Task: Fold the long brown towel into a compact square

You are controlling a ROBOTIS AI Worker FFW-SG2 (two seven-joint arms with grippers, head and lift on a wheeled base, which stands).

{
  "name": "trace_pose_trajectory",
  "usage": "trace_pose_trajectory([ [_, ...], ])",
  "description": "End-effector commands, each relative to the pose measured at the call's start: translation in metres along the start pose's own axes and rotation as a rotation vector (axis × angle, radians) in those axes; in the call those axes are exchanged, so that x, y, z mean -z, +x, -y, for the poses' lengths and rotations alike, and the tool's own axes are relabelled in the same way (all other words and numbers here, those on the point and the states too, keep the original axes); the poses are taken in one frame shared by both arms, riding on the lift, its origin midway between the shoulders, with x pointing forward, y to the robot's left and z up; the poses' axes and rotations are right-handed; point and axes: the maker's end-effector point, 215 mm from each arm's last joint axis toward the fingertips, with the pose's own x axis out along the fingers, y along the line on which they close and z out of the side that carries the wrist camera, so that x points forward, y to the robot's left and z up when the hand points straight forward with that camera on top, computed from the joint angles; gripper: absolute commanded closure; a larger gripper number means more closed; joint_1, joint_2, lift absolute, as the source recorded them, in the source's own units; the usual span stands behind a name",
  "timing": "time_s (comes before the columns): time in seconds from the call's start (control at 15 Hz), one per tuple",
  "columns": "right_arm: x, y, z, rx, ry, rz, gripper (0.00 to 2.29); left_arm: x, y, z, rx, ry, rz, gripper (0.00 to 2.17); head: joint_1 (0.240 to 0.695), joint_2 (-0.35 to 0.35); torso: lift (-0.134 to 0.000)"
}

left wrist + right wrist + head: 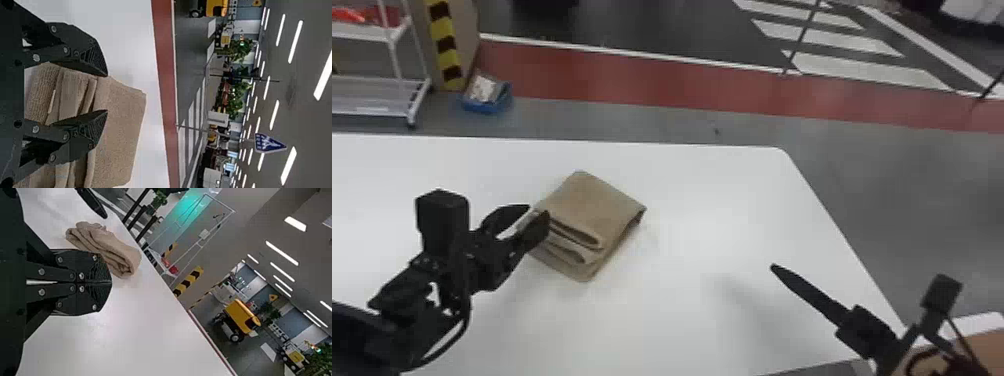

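Two fingers stand well apart on your left gripper, at the left side of the towel; it is released, and you can't tell from here whether either finger touches the cloth. The towel lies on the white table, already folded into a thick, nearly square packet, with rolled layers along the side nearer you. Expect it to be light, soft and grippy, hardly fragile, but ready to spring open if you catch just the top layer. To turn or tidy it, take the whole stack at that layered side, then press the top down flat. Farther right, your right gripper hangs over the table, well apart from the towel, clenched on nothing.

From the head, you get the packet's outline, and your right gripper looks like a single blade. The left wrist view gives you the separate layers between the spread fingers; the right wrist view shows the packet's bulky, rumpled side and its own fingers pressed together.
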Motion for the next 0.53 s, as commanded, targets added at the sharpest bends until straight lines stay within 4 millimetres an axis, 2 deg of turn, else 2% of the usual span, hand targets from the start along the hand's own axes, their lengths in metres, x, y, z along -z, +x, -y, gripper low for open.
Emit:
trace_pose_trajectory([
  [0.0, -0.001, -0.011, -0.003, -0.009, 0.017, 0.023, 2.07, -0.008, 0.014, 0.001, 0.015, 0.047, 0.055, 1.97, 0.695, -0.308, -0.12],
  [0.07, -0.001, -0.012, -0.004, -0.017, 0.019, 0.026, 2.07, -0.01, 0.018, -0.001, 0.016, 0.063, 0.067, 1.98, 0.695, -0.322, -0.12],
  [0.13, -0.002, -0.012, -0.006, -0.025, 0.023, 0.03, 2.07, -0.014, 0.021, -0.003, 0.012, 0.068, 0.091, 2.14, 0.695, -0.325, -0.12],
  [0.47, -0.006, -0.018, -0.012, -0.052, 0.03, 0.045, 2.07, 0.004, 0.04, -0.029, -0.02, 0.125, 0.029, 2.14, 0.695, -0.318, -0.12],
])
